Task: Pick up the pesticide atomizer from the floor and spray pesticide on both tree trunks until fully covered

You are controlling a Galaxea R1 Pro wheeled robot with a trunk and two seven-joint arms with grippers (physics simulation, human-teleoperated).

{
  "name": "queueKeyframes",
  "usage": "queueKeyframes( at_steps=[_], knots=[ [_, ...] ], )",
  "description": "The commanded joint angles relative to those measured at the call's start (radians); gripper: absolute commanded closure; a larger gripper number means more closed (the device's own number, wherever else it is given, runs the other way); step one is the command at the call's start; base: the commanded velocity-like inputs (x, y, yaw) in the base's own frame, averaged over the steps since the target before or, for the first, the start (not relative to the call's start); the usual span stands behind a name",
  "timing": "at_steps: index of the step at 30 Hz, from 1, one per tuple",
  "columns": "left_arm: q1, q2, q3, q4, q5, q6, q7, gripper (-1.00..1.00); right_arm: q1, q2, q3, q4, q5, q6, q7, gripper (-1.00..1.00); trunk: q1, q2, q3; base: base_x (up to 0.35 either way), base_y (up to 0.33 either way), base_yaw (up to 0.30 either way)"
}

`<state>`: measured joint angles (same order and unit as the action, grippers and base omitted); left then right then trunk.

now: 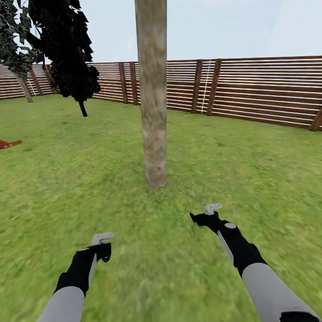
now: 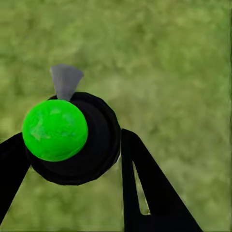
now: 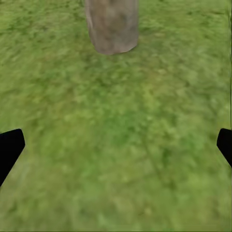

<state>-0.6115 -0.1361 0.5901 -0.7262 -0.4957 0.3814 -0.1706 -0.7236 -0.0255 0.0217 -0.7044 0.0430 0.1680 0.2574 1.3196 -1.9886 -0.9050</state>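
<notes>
Left gripper (image 2: 96,159) clamping the pesticide atomizer (image 2: 72,137) — nozzle aiming ahead | right gripper (image 3: 116,145) hanging open, empty | tree trunk (image 1: 152,103) standing close — within spraying reach.

The tree trunk (image 1: 152,89) was cut off by the head view's top edge, its foliage out of sight, and the right wrist view showed just its base (image 3: 112,26). A red-brown object (image 1: 9,143) at the lawn's left edge was cropped and too small to identify. The sprayer (image 2: 72,137) hid part of the left gripper (image 2: 65,159). The right gripper's fingers (image 3: 9,150) were clipped to dark tips.
</notes>
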Motion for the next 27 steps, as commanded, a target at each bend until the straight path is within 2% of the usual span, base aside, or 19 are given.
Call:
queueKeyframes(
  at_steps=[1, 3, 8, 11, 15, 27],
  knots=[
    [-0.019, -0.003, 0.008, 0.002, -0.012, 0.004, -0.005, 1.0, 0.0, -0.001, 0.002, -0.002, 0.004, -0.027, 0.001, -1.0, 0.001, 0.0, -0.001, 0.338, 0.0, 0.0],
    [-0.039, -0.004, 0.008, 0.004, -0.011, 0.005, -0.002, 1.0, 0.002, -0.002, 0.001, -0.002, 0.002, -0.061, 0.001, -1.0, 0.001, 0.0, -0.001, 0.339, 0.0, 0.0],
    [-0.064, -0.003, 0.007, 0.036, -0.012, 0.013, 0.0, 1.0, 0.006, -0.001, 0.001, -0.004, -0.003, -0.072, 0.002, -1.0, 0.001, 0.0, -0.001, 0.34, 0.0, 0.0],
    [-0.098, 0.002, 0.006, 0.075, -0.016, 0.062, 0.001, 1.0, 0.007, -0.001, 0.002, -0.004, -0.008, -0.072, 0.004, -1.0, 0.001, 0.0, -0.001, 0.34, 0.0, 0.0],
    [-0.117, 0.001, 0.007, 0.087, -0.016, 0.083, 0.001, 1.0, 0.007, -0.001, 0.003, -0.005, -0.009, -0.071, 0.006, -1.0, 0.001, 0.0, -0.001, 0.34, 0.0, -0.017],
    [-0.117, 0.007, 0.005, 0.088, -0.017, 0.085, 0.0, 1.0, 0.007, -0.001, 0.003, -0.004, -0.01, -0.071, 0.006, -1.0, 0.001, 0.0, -0.001, 0.34, 0.0, -0.277]
  ],
)
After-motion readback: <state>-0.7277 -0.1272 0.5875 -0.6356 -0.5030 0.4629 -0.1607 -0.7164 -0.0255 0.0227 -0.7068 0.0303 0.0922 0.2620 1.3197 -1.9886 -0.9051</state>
